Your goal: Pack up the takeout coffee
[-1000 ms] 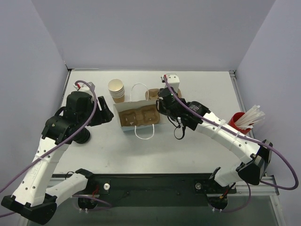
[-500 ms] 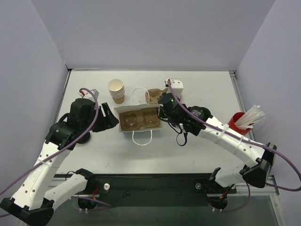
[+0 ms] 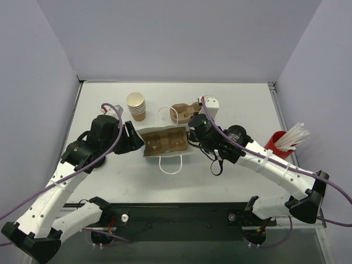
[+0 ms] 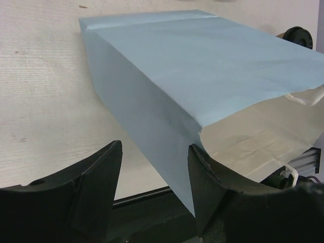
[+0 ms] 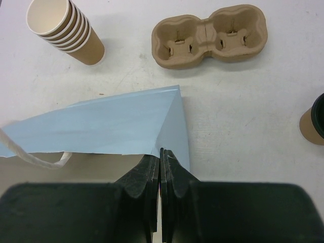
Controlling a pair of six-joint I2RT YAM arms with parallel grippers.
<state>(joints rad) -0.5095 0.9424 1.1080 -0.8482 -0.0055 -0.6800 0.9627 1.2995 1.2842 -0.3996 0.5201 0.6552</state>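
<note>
One tan takeout coffee cup with a black lid (image 5: 315,124) shows at the right edge of the right wrist view; in the top view the right arm hides it. A light blue paper bag (image 3: 168,154) (image 4: 202,66) (image 5: 111,124) stands open mid-table, with a brown tray-like shape inside (image 3: 165,140). My right gripper (image 3: 192,136) (image 5: 161,151) is shut on the bag's right rim. My left gripper (image 3: 137,143) (image 4: 154,152) is open, its fingers astride the bag's left corner. An empty brown pulp tray (image 3: 184,112) (image 5: 210,33) lies behind the bag.
A stack of lidless tan cups (image 3: 136,105) (image 5: 66,30) stands behind the bag's left end. A red cup of white straws (image 3: 283,142) is at the right side of the table. The bag's white handle loop (image 3: 170,165) hangs toward the near edge.
The right gripper has drawn the bag slightly nearer. The left gripper has moved right up to the bag's left corner, jaws slightly narrower.
</note>
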